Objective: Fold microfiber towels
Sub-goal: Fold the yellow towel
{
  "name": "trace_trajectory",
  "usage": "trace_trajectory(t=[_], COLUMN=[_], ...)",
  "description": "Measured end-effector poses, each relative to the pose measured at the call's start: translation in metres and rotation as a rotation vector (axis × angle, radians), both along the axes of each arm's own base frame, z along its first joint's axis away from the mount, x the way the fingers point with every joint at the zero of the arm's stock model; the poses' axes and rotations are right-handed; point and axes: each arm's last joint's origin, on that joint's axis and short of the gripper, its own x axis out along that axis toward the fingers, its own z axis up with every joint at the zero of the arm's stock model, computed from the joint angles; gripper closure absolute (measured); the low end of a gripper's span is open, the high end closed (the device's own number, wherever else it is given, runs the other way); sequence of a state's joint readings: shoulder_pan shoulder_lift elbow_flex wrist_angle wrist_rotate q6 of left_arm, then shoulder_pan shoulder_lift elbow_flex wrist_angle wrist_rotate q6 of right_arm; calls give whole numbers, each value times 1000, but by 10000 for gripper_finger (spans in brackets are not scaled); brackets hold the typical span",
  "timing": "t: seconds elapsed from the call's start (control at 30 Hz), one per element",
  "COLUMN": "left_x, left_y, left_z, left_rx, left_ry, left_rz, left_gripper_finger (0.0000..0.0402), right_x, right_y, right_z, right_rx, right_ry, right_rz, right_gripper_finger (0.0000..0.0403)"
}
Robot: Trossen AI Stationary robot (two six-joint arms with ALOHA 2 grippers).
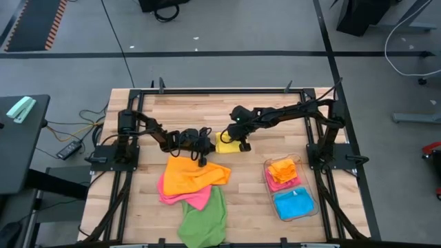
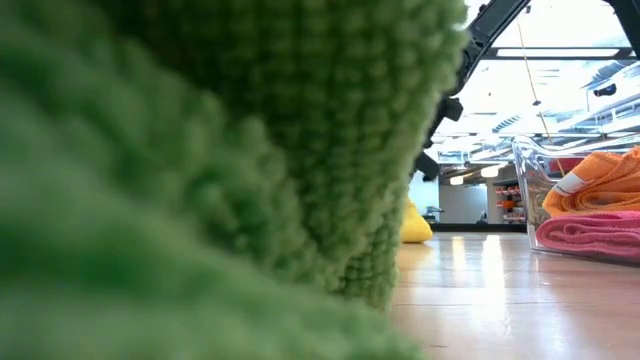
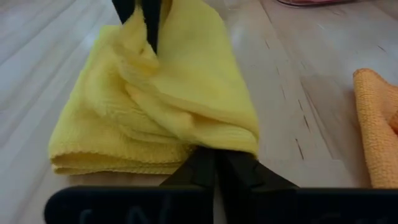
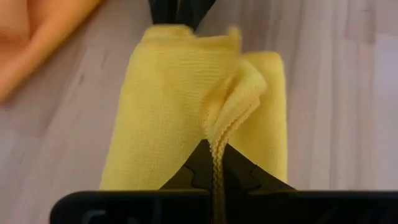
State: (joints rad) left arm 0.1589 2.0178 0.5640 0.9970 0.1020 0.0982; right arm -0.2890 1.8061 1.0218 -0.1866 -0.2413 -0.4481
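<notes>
Two pincers — left (image 3: 214,163), right (image 4: 214,163) — pinch one yellow towel (image 3: 180,93).

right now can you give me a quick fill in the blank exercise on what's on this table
1. Both end effectors, left and right, pinch the ____ towel.
2. In the loose pile, the orange towel lies on a ____ one.
3. The clear bin holds orange, pink and ____ towels.
4. The towel nearest the table's front edge is ____.

Missing words: yellow; pink; blue; green
</notes>
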Motion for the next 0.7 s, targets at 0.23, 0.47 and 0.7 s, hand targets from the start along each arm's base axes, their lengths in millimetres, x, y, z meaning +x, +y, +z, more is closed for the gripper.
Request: trace_trajectory(t=[0.23, 0.47, 0.7], left_x=[0, 0, 0], left_y=[0, 0, 0], left_z=[0, 0, 0], left_rx=[-1, -3, -2], left_ry=[0, 0, -5], left_rz=[0, 1, 1], left_gripper_finger=[386, 373, 384], right_x=[-5, -8, 1], right_y=[3, -4, -11], right_z=[-12, -16, -4], right_rx=[-34, -84, -150], right_ry=[-79, -86, -117], right_rz=[52, -42, -91], right_gripper_finger=[368, 275, 237])
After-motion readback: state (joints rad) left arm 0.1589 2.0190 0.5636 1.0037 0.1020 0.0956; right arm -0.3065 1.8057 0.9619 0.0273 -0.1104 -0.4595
